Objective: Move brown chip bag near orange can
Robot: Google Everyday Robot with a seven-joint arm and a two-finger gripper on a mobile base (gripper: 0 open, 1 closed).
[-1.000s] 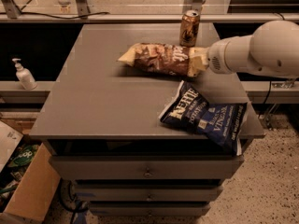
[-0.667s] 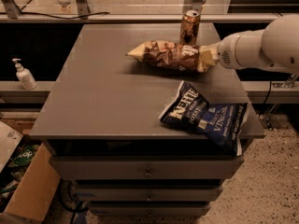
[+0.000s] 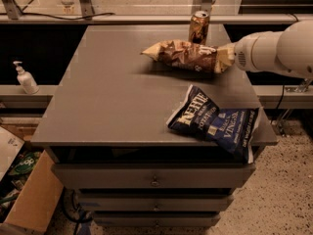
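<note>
Since the earlier frame, your gripper is carrying the brown chip bag farther right and back across the table, clamped on the bag's right end. You are holding the bag just in front of the orange can, its shadow falling on the tabletop beneath, while the blue chip bag is lying near the front right corner.
</note>
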